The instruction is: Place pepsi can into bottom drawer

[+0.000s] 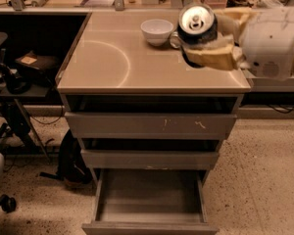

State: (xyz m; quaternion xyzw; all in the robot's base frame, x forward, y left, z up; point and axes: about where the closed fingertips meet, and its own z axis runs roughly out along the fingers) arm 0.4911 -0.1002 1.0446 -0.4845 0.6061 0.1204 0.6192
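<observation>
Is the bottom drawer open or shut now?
Open: the bottom drawer is pulled out, its inside visible. The gripper holds the pepsi can near the tabletop.

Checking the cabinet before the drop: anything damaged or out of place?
Only light scuffs on the top drawer and a pale ring of reflected light on the cabinet top. The bottom drawer stands open; the gripper holds the pepsi can above.
</observation>
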